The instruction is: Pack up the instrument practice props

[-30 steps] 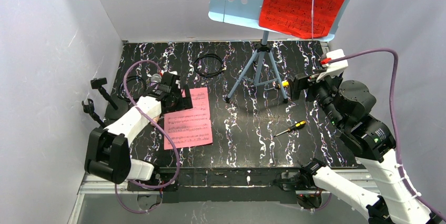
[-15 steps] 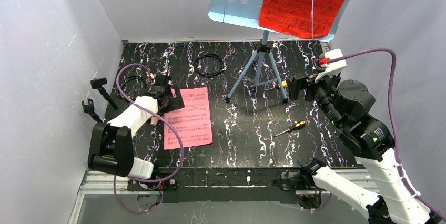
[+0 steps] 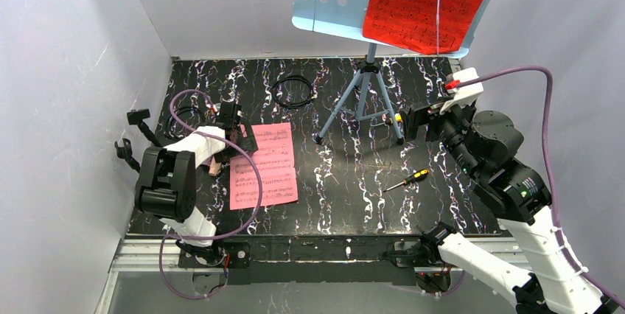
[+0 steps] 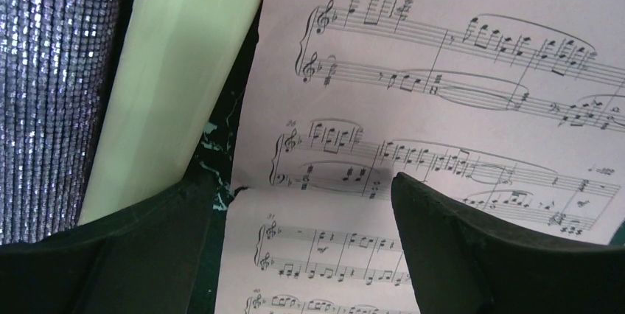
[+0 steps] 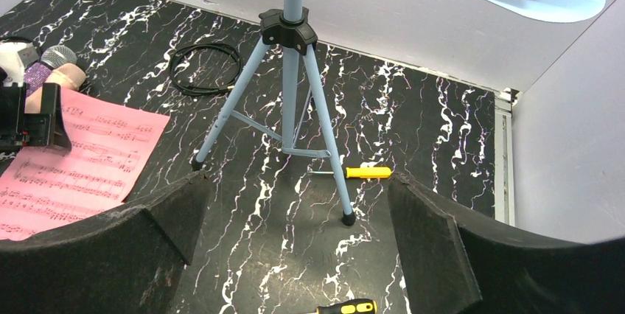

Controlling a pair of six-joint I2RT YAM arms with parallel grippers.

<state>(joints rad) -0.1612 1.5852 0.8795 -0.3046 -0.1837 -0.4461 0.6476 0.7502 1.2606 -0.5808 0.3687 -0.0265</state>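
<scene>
My left gripper hangs open just above the left edge of the pink sheet-music page, with nothing between its fingers. Beside that edge the cream microphone and the purple glitter microphone lie side by side. From above, the left gripper sits at the pink page's top-left corner, and the arm hides most of both microphones. Two black mic posts stand at the far left. The red page rests on the stand. My right gripper is open and empty.
A light-blue tripod music stand stands at the back centre, with a coiled black cable to its left. One yellow-handled screwdriver lies by a tripod foot, another nearer the front. White walls close in on the left, back and right.
The left arm has folded back, its elbow swinging slightly right and toward the back. Its gripper has slid slightly left and opened a little wider. The right arm has barely moved.
</scene>
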